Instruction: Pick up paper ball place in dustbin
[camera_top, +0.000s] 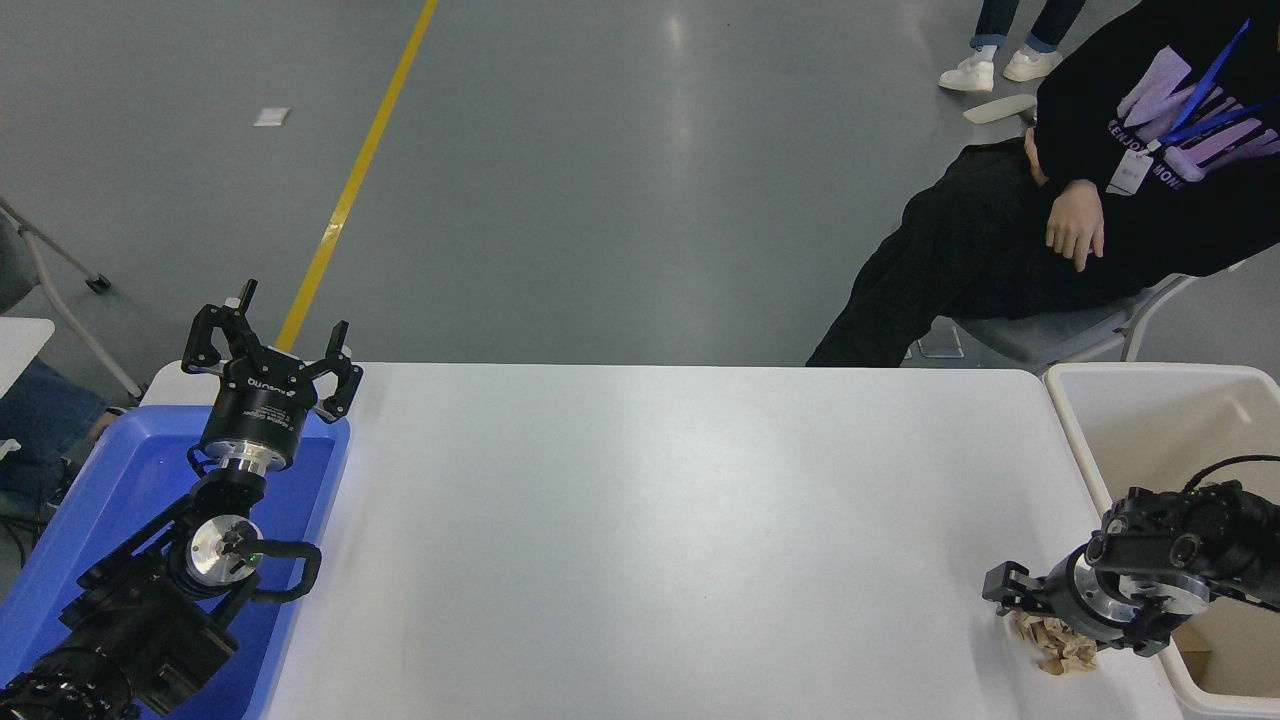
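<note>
while the right arm reaches in from the right edge, these are the parts of the scene:

paper ball: a tan, crumpled paper ball (1058, 645) lies on the white table (660, 540) near its front right corner, just beside the dustbin's left wall. the lump looks a little longer than wide, its long axis running from upper left to lower right, the lower right end sticking out past the gripper. much of its top is covered by the gripper.

right gripper: the right gripper (1040, 612) points toward the left and down, sitting right over the ball and touching it. one black finger (1005, 584) juts out past the ball's upper left edge. whether the jaws are spread or pinching the paper cannot be told from this angle.

dustbin: the cream-white dustbin (1075, 440) stands off the table's right end, its beige inside open to view. the right arm's wrist crosses over its left rim.

left gripper: the left gripper (270, 345) is parked at the lower left above a blue tray (90, 500), pointing away from the camera, its fingers spread apart and holding nothing.

person: a person in black clothes (1040, 240) sits on a chair beyond the table's far right corner, one hand (1075, 222) resting on their lap.

floor: grey, with a yellow line (355, 175) running away from the table's far left corner.
</note>
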